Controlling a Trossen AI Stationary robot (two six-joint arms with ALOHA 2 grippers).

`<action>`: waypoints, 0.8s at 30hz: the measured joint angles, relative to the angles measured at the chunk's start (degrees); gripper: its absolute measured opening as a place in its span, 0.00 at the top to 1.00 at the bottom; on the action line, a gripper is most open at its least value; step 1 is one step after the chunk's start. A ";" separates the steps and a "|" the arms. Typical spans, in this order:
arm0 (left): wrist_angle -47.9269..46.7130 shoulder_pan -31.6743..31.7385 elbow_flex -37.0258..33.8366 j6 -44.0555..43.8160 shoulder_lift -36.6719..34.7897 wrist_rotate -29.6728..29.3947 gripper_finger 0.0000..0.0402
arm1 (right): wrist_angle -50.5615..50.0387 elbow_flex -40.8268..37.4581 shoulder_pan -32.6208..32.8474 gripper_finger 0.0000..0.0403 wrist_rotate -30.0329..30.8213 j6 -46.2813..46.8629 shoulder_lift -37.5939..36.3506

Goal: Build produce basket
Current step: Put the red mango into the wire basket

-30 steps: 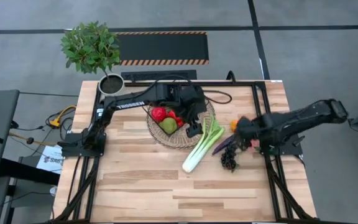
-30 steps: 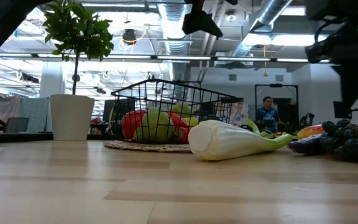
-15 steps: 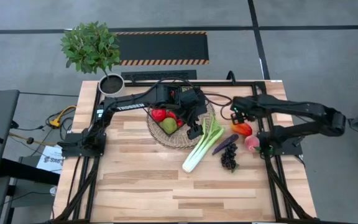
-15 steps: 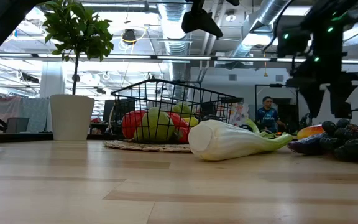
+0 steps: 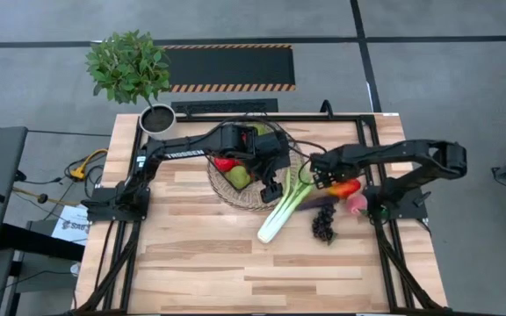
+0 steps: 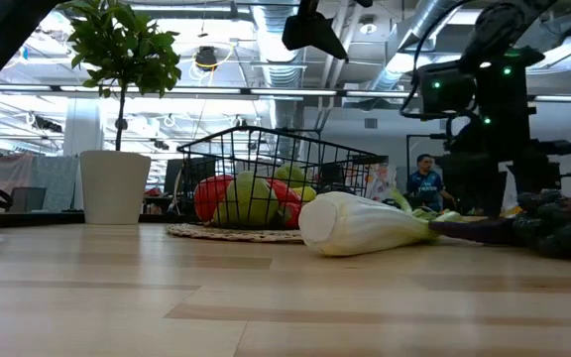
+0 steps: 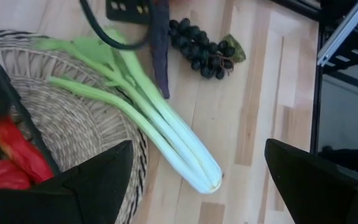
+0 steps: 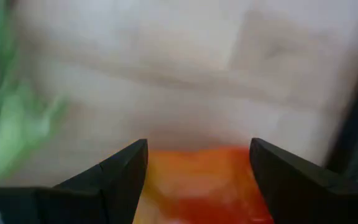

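The dark wire basket (image 5: 240,165) stands on a round wicker tray (image 5: 221,190) and holds red peppers and a green apple (image 6: 249,201). To its right on the table lie a leek (image 5: 285,207), a purple aubergine (image 5: 318,204), dark grapes (image 5: 324,226), a peach (image 5: 356,204) and an orange-red pepper (image 5: 346,187). My left gripper (image 7: 197,186) hangs open above the basket's right rim, over the leek (image 7: 166,134). My right gripper (image 8: 197,149) points down, open, just over the orange-red pepper (image 8: 197,186), which shows between its fingers.
A potted green plant (image 5: 130,68) stands at the table's far left corner. The nearest third of the wooden table (image 5: 235,272) carries nothing. In the room behind, a person (image 6: 426,183) shows in the low view.
My right gripper has swung toward the table's left and come down from high over the right-hand produce to just above the orange-red pepper, its wrist rolling on the way. The aubergine has turned and shifted against the leek.
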 joint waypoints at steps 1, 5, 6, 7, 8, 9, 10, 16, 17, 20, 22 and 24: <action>0.02 -0.19 0.00 0.00 0.00 0.00 0.13 | 1.45 -0.58 1.25 0.24 -1.68 1.01 0.12; 0.04 -1.11 0.00 0.00 0.00 -1.23 0.13 | 7.82 -2.15 7.95 0.24 -7.00 6.10 0.18; 0.06 -1.36 0.00 0.00 0.00 -1.70 0.13 | 8.72 -2.17 9.83 0.24 -7.49 7.41 0.19; 0.05 -1.58 0.00 -0.02 0.00 -2.22 0.13 | 9.75 -2.17 11.65 0.24 -7.76 8.73 0.03; 0.06 -1.78 0.00 -0.10 0.00 -2.49 0.13 | 11.00 -2.17 13.55 0.24 -7.78 10.15 -0.07; 0.06 -1.93 0.00 -0.32 0.00 -2.64 0.13 | 12.28 -2.17 15.29 0.24 -8.00 11.55 -0.16; 0.06 -2.09 0.00 -0.66 0.00 -2.68 0.13 | 13.77 -2.19 16.93 0.24 -8.80 12.67 -0.50; 0.58 -2.79 0.00 -2.79 0.00 -2.84 0.13 | 26.74 -1.53 25.73 0.24 -10.29 11.30 -2.65; 0.59 -2.91 0.00 -3.06 0.00 -2.86 0.13 | 27.26 -0.98 26.72 0.24 -10.29 10.54 -3.11; 0.58 -3.36 -0.01 -4.11 0.00 -2.80 0.13 | 25.83 1.23 28.87 0.24 -10.31 8.77 -4.88; 0.90 -3.77 -0.02 -4.56 0.02 -2.60 0.13 | 23.34 3.01 30.21 0.24 -10.29 8.28 -6.65; 1.64 -4.26 -0.02 -5.20 0.02 -2.62 0.13 | 18.51 5.36 31.79 0.24 -10.29 10.24 -8.52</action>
